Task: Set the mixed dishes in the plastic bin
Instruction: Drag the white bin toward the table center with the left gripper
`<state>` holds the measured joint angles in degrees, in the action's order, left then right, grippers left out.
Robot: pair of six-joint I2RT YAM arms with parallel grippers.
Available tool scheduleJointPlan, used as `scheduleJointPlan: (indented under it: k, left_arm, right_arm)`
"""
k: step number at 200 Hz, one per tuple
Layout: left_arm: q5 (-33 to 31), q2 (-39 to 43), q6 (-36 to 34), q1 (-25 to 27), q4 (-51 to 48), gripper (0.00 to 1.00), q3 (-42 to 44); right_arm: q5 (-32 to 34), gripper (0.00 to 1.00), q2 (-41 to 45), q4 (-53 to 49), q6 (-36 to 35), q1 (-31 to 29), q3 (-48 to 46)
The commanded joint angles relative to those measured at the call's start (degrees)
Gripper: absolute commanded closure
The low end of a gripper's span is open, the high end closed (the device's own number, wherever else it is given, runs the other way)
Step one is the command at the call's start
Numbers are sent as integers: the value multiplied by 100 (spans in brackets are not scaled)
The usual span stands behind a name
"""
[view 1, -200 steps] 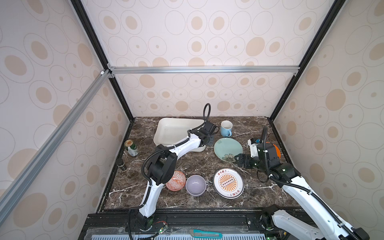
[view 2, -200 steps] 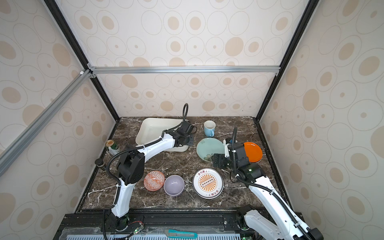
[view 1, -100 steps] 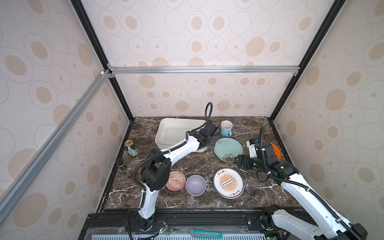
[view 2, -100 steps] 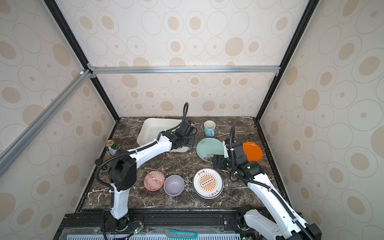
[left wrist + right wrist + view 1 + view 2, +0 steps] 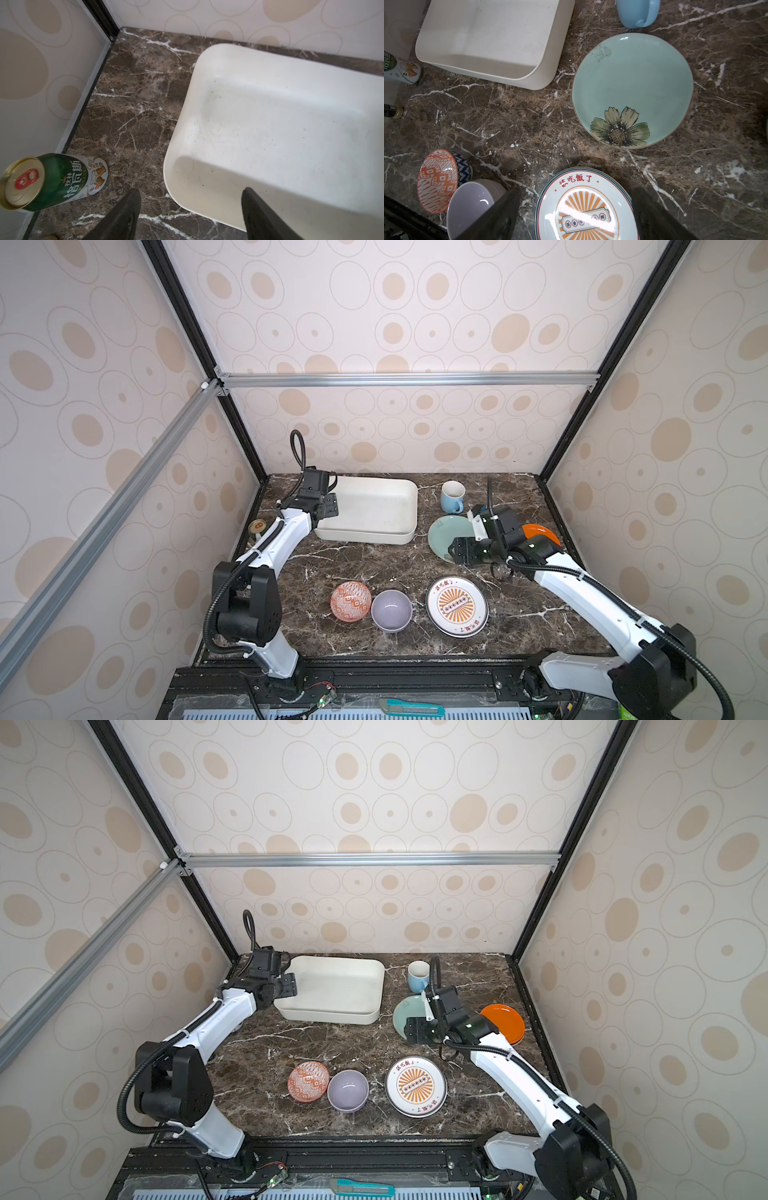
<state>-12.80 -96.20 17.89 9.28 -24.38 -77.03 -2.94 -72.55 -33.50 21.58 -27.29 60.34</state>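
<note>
The left end effector [image 5: 191, 192] is hanging wide open and empty over a corner of the empty bin [image 5: 270, 124], with a green can [image 5: 54, 180] standing beside it. The right end effector [image 5: 574, 195], equally open and empty, is hovering between the teal plate [image 5: 631, 87] and the sunburst plate [image 5: 583, 207], probably choosing a pickup. The mug [image 5: 637, 12] is standing beyond, out of the way.

秋林格瓦斯 on green can [image 5: 62, 178], 該吃飯了 on orange-sunburst plate [image 5: 583, 207]
</note>
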Motion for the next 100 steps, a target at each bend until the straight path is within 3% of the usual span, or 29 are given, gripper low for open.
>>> scheduleJointPlan:
  k: [1,100]
  left_arm:
    - [55,-336,-433,-137,-183,22,-295]
    - [117,-1274,-481,-502,-135,25,-442]
  right_arm:
    - [22,12,-251,10,-27,-98,268]
    - [169,12,-697,-47,-354,-141,523]
